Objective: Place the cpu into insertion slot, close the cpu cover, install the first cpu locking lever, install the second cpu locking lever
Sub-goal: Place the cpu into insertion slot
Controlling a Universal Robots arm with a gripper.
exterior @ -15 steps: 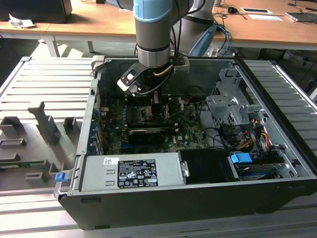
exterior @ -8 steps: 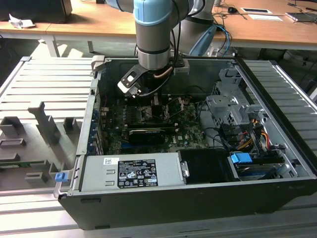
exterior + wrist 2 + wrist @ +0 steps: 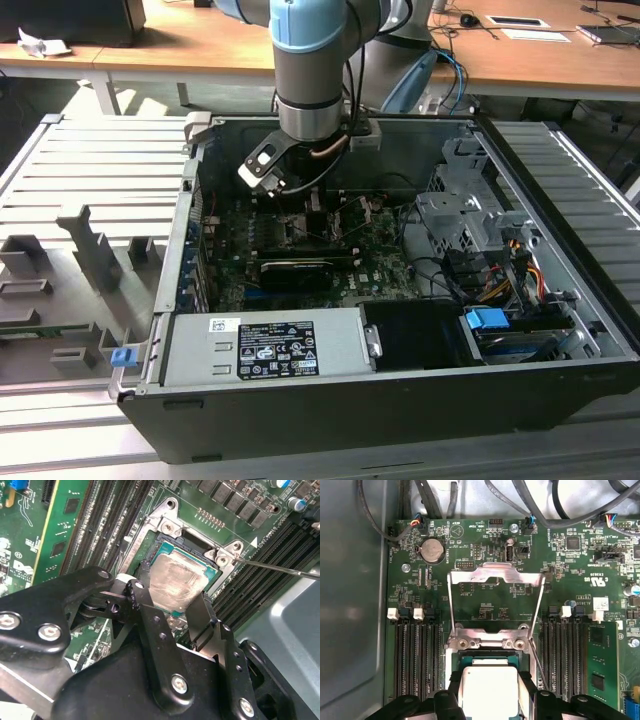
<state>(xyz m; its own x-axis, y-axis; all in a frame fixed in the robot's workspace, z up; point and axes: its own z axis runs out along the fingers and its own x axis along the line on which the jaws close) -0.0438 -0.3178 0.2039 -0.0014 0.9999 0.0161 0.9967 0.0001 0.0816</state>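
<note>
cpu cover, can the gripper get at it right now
Probably not: the gripper is open around the cpu at the insertion slot. The cpu cover itself stands flipped open just beyond, with nothing blocking it.

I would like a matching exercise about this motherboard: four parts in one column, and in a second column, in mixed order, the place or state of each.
Parts
1. cpu
2. cpu cover
3. coin cell battery
4. memory module

Places or states
A. green, standing in a long slot to one side of the socket
B. swung open, off the socket
C. between the tool's open fingers at the insertion slot
D. round and silvery, on the board beyond the open cover

Pairs: 1-C, 2-B, 3-D, 4-A
</note>
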